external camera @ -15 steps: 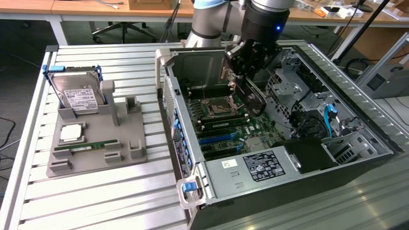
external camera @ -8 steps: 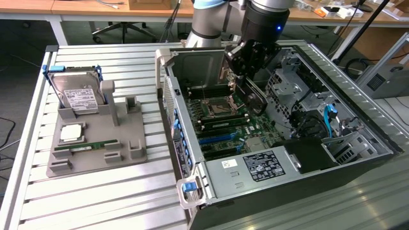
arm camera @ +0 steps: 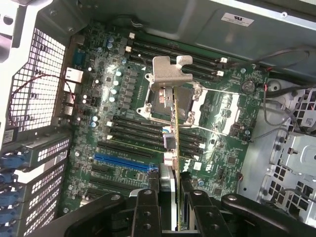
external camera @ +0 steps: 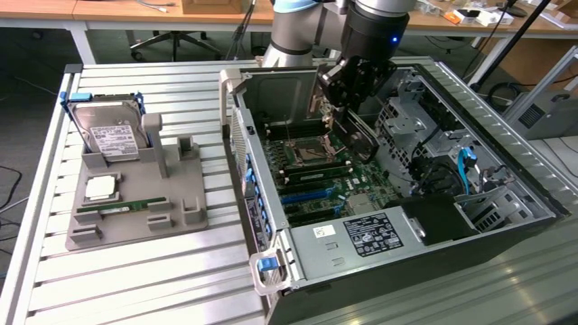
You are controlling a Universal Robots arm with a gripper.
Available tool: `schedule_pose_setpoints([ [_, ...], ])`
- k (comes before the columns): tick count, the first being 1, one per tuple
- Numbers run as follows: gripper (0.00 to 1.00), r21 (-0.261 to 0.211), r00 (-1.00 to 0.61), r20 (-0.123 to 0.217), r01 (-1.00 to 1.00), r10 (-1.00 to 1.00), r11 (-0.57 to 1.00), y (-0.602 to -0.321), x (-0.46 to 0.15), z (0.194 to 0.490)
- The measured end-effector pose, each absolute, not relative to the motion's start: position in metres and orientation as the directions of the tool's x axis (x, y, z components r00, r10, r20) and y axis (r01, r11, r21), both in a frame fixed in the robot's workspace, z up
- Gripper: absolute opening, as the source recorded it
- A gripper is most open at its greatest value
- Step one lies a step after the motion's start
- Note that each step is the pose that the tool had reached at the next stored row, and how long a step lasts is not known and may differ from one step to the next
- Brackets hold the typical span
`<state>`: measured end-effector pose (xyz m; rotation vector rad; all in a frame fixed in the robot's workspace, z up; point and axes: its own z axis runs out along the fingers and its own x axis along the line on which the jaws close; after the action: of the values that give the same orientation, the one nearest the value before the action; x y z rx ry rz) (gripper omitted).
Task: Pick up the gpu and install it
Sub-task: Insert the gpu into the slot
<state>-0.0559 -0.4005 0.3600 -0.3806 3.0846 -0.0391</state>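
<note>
My gripper (external camera: 350,91) hangs inside the open computer case (external camera: 505,176), shut on the gpu (external camera: 355,137), which it holds on edge above the motherboard (external camera: 312,177). In the wrist view the gpu (arm camera: 173,116) runs edge-on away from the two black fingers (arm camera: 147,212), with its silver bracket (arm camera: 171,73) at the far end over the processor socket (arm camera: 190,106). The card is clear of the board. A blue expansion slot (arm camera: 121,162) and several black slots lie beside and below it; the blue slot (external camera: 302,196) also shows in the exterior view.
On the exterior view's left, a grey fixture (external camera: 135,203) carries a silver hard drive (external camera: 110,139), a slim green memory stick (external camera: 122,205) and a processor chip (external camera: 101,187). Inside the case, a drive cage (external camera: 411,118), cables and a power supply (external camera: 361,237) crowd the board.
</note>
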Motion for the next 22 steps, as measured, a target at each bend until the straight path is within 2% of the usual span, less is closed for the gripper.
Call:
schedule_pose_setpoints([
  [22,0.27,-0.029,-0.949,-0.030,-0.314,-0.314,0.949,-0.4005,-0.0559,0.3598],
])
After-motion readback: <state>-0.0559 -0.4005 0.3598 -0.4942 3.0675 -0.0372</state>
